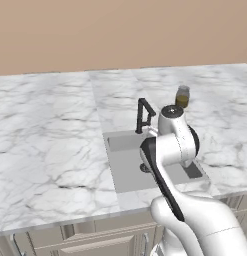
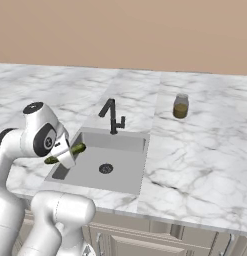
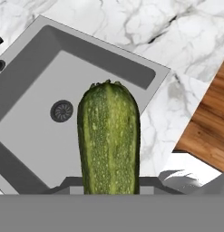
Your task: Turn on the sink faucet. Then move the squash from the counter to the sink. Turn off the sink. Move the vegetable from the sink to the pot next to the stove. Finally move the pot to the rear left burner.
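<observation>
My gripper is shut on the squash, a dark green piece with yellow-green streaks. It holds the squash in the air above the left end of the sink. Seen from the hand, the squash points out over the grey basin, with the round dark drain to its left. At the basin's back edge stands the black sink faucet. From the left base camera, the faucet and sink show, while the arm hides the hand. The white marble counter surrounds the basin.
A small glass jar with olive-yellow contents stands on the counter behind and to the right of the sink, also seen as the jar from the left. Past the counter's front edge lies a wooden floor.
</observation>
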Available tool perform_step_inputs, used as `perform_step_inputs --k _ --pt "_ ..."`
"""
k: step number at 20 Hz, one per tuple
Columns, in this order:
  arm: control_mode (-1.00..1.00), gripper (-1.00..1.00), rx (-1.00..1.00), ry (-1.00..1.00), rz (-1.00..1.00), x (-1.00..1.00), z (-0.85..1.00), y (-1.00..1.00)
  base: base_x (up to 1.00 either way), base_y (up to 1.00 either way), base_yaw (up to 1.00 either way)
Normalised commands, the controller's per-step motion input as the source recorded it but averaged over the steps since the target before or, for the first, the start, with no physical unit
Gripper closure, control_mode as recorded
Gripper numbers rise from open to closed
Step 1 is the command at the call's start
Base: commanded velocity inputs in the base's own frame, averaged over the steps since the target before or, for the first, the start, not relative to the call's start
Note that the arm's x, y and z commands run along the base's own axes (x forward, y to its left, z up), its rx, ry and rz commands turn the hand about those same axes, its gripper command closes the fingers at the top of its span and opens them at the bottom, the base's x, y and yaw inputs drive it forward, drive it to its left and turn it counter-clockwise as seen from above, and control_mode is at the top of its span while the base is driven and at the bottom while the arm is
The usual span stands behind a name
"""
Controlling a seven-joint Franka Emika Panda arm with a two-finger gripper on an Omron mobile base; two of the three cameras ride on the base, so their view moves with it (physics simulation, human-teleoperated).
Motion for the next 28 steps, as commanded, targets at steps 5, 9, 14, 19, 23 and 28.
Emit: perform_step_inputs --k 5,9,14,19,23,28 --pt "1.0 1.0 0.0 0.0 0.0 0.0 -0.01 0.0 -0.08 -0.03 0.0" --pt "1.0 1.0 0.0 0.0 0.0 0.0 0.0 0.0 -0.25 -0.32 -0.27" --pt "1.0 1.0 0.0 0.0 0.0 0.0 0.0 0.0 -0.12 -0.34 -0.46" --pt "1.0 1.0 0.0 0.0 0.0 0.0 0.0 0.0 -0.23 -0.57 -0.49" --pt "1.0 1.0 0.0 0.0 0.0 0.0 0.0 0.0 -0.12 -0.57 -0.48" --pt "1.0 1.0 0.0 0.0 0.0 0.0 0.0 0.0 -0.01 -0.61 -0.47"
